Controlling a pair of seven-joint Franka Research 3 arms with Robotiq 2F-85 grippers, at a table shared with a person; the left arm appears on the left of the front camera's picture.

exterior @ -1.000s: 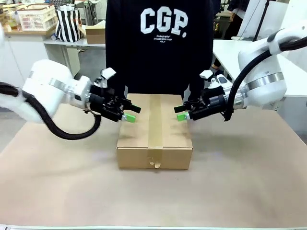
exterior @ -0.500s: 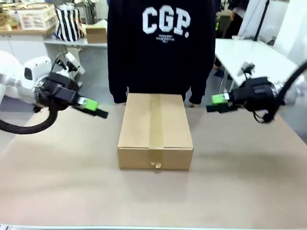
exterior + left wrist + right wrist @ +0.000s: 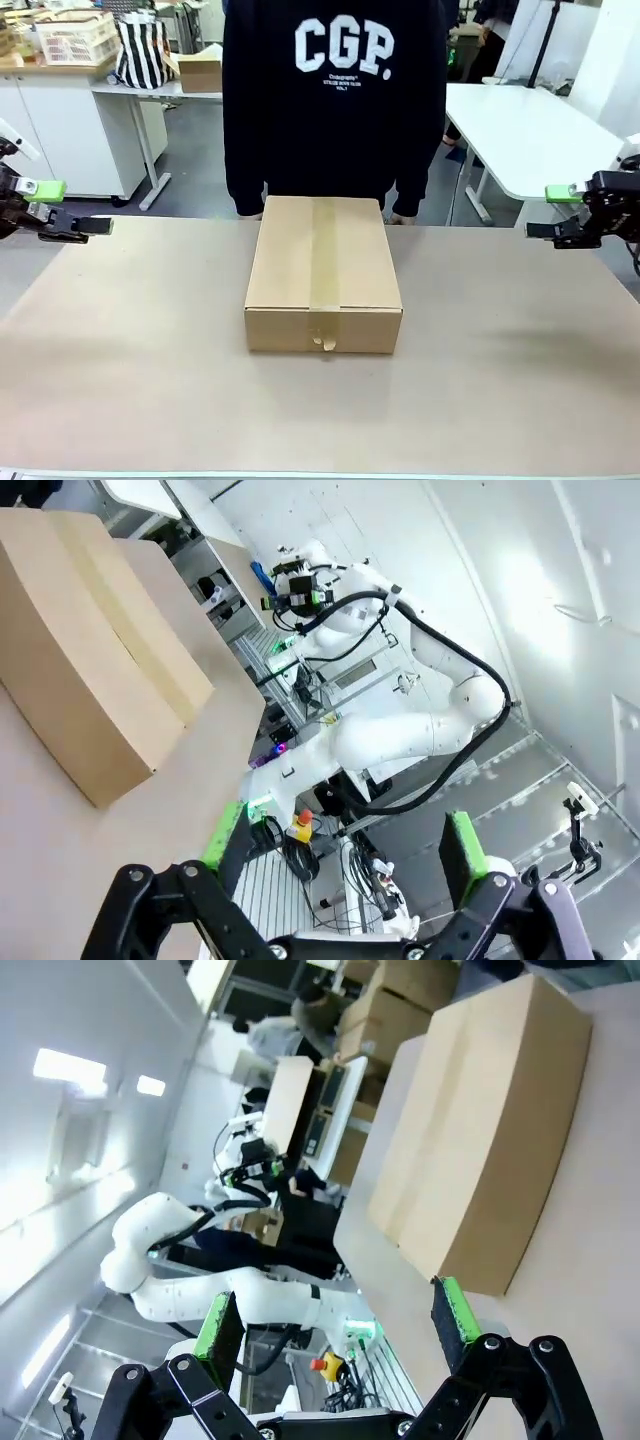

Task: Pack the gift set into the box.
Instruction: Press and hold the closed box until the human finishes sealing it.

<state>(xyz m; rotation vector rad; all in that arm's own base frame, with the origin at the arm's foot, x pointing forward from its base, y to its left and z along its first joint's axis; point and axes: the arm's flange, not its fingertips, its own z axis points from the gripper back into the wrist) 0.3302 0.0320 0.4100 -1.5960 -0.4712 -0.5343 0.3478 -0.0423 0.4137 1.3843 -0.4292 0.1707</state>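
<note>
Item one, the box (image 3: 323,270): we found it closed, its top flaps sealed by a strip of tape (image 3: 322,252) running down the middle, resting flat on the brown-covered table (image 3: 150,380). It lay between the two grippers, well apart from each, and nothing touched it. We could not see the gift set, so we could not tell where it was.

Item two, the left gripper (image 3: 62,208): we noted it at the table's edge, far out to the box's side, fingers spread apart and holding nothing. In its own wrist view the green pads (image 3: 225,832) stood wide, with the box (image 3: 85,670) lying beyond them and off to one side.

Item three, the right gripper (image 3: 562,212): likewise drawn out to the opposite edge, fingers parted and empty. Its wrist view showed the box (image 3: 480,1150) ahead of the fingertips, clear of both pads (image 3: 448,1315).

Item four, a person in a dark printed sweatshirt (image 3: 335,95) stood just behind the box, across from both grippers.
</note>
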